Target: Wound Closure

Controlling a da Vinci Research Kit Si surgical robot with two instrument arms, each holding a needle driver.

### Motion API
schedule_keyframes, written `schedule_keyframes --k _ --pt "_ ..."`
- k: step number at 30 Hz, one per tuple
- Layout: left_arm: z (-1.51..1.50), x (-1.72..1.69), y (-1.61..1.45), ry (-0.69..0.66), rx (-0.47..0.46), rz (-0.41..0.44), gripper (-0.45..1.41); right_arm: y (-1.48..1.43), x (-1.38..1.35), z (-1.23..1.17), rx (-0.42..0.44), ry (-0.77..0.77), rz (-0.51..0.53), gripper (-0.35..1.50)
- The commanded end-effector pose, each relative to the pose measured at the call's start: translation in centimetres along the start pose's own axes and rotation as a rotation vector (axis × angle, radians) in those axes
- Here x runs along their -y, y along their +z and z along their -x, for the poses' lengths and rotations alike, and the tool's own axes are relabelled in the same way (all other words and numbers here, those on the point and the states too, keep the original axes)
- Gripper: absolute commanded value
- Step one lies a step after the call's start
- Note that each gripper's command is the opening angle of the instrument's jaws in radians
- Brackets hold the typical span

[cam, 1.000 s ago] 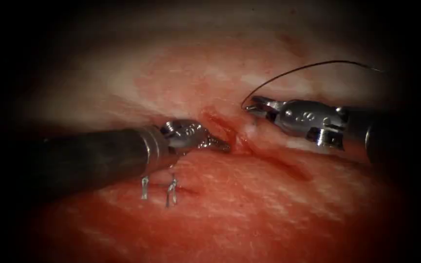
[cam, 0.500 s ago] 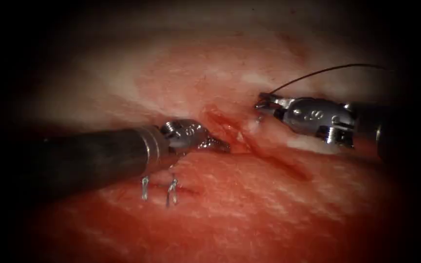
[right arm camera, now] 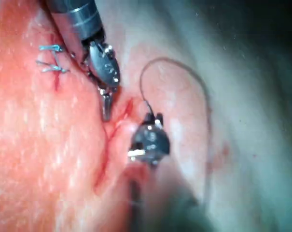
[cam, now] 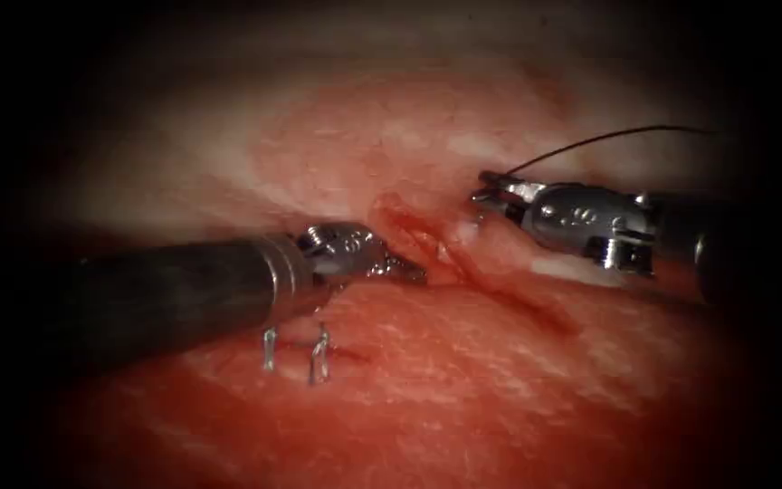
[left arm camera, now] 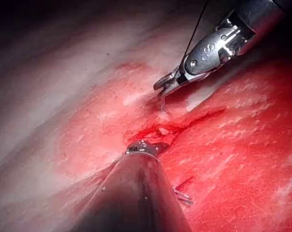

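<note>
Endoscope view, from the left: two finished stitches [cam: 319,353] sit in the tissue [cam: 463,380] under the left tool's shaft, their short cut ends standing up. The left tool [cam: 405,268] has its jaws closed on nothing, and its tip rests against the left lip of the cut [cam: 450,263]. The cut is an open, wet red groove running down to the right.

Just right of the cut, the right tool [cam: 491,192] has its jaws parted at what looks like the needle [left arm camera: 162,104]. In the left wrist view, a short silvery piece points down from the jaws onto the pale tissue at the right lip. I cannot tell where along its curve the jaws sit, nor whether the point has entered the tissue. The thread [cam: 608,136] rises from the jaws and arcs away to the right, slack and clear of both tools.

As I judge it, the work in hand is presenting the needle at the right lip. It would go best with the needle held firm and square to the cut's edge (not slanted along it). The left tip should steady the far lip without crushing it, and the thread should stay out of the jaws' way.
</note>
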Motion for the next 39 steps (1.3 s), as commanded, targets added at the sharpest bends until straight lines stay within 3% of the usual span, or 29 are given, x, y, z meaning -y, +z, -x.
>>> schedule_keyframes --k 1,11,32,37,39 --pt "0.02 0.01 0.09 0.000 0.000 0.002 -0.33 0.10 0.00 0.01 -0.002 0.044 -0.008 -0.35" --pt "0.02 0.01 0.09 0.000 0.000 0.002 -0.33 0.05 -0.10 0.07 -0.031 0.315 -0.046 -0.35" --pt "0.05 0.02 0.05 0.003 0.004 0.008 -0.33 0.25 -0.10 0.25 -0.073 0.507 -0.201 -0.35" --pt "0.11 0.03 -0.10 0.004 0.015 0.024 -0.33 0.25 -0.11 0.25 -0.071 0.520 -0.202 -0.35" --pt "0.15 0.06 -0.20 0.004 0.017 0.031 -0.33 0.27 -0.08 0.23 -0.053 0.604 -0.245 -0.35"
